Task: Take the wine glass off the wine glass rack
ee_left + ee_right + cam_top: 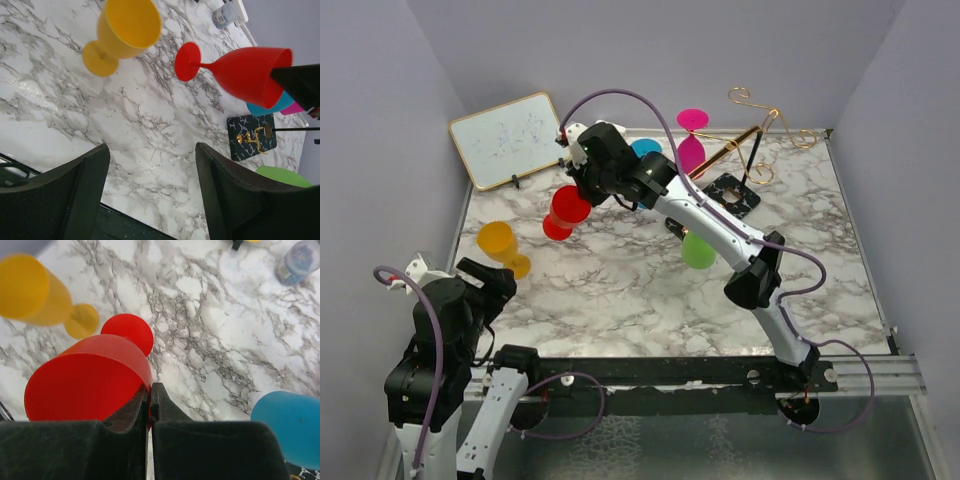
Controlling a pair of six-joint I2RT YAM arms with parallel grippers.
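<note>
- Presently, red wine glass: well apart from the wine glass rack, over the marble table at far left-centre. It is roughly upright, only somewhat tilted, with the foot pointing away from the rack. The foot is clear of the marble.
- Right gripper: fingers clenched on the bowl's rim, one inside the wall and one outside. Judged a rim pinch because the bowl is the part a hung glass offers to a reach from below.
- Wine glass rack: gold wire arms at the far right, black base on the marble. It holds none of the red glass now, so the removal looks done and only setting down remains.
- Pink glass: foot uppermost beside the gold wire, apparently hung there.
- Blue glass and green glass: near the rack; how they are supported is hidden by the right arm.
- Yellow glass: standing upright on the marble, just beside the red foot.
- Left gripper: fingers spread with nothing between them, parked at the near left, probably to keep clear.
- Whiteboard: propped at the far left corner.
</note>
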